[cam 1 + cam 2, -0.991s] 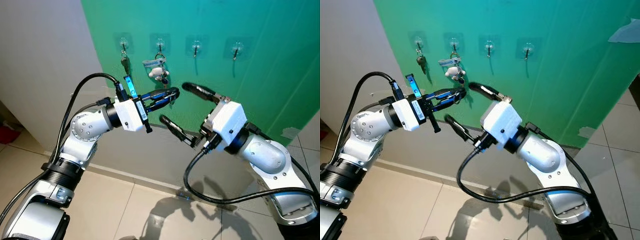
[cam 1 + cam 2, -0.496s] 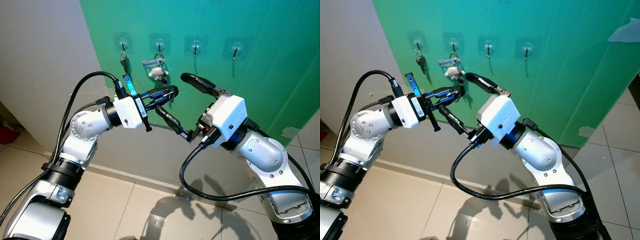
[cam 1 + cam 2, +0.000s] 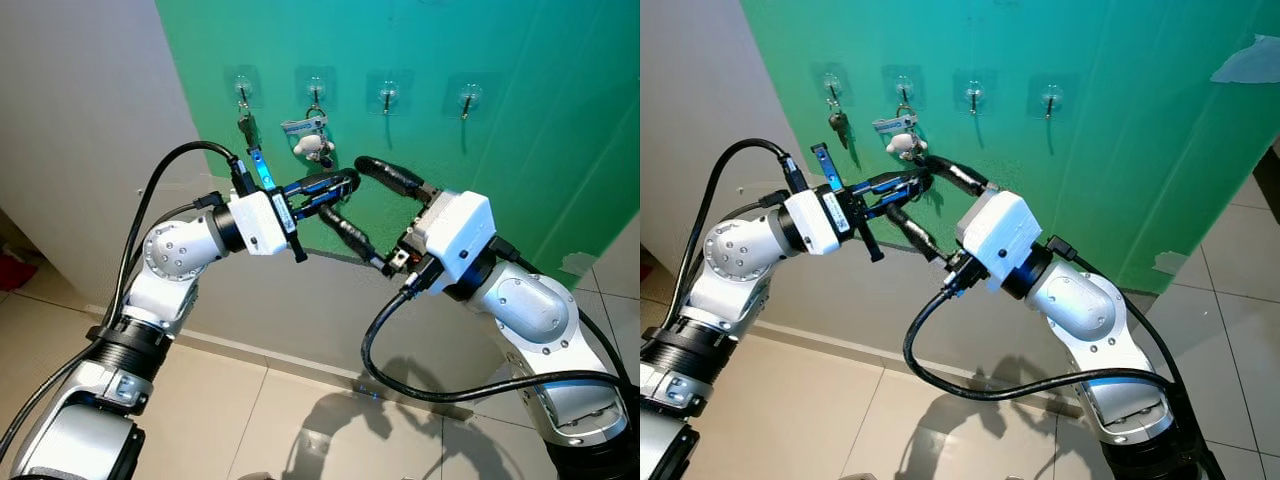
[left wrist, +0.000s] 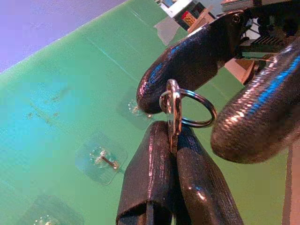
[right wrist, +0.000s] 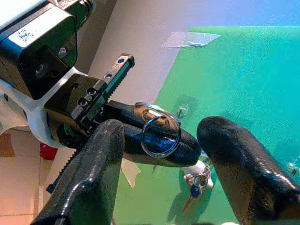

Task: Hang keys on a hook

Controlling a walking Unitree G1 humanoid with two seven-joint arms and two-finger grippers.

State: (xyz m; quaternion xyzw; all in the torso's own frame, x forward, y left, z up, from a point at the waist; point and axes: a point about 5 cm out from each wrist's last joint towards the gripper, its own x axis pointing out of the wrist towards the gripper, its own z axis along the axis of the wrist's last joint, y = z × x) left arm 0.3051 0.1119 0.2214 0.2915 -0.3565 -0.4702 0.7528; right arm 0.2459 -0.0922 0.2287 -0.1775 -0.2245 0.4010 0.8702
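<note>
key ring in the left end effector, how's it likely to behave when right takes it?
The key ring looks thin, smooth metal, so probably light and stiff but slippery between rounded pads. It hangs loosely off the key pinched by the left end effector, so it will likely swing when nudged. The right end effector straddles it open.

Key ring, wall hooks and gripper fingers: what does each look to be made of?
Key ring: polished metal, likely steel; thin, silvery, with bright glints. Hooks: small dark metal pegs on clear glossy pads, probably adhesive plastic, since the green wall shows through. Fingers of the right gripper: black, smooth and semi-glossy, seemingly rubber or coated plastic. The left gripper looks the same, its jaws pinching the key that the ring hangs from.
</note>
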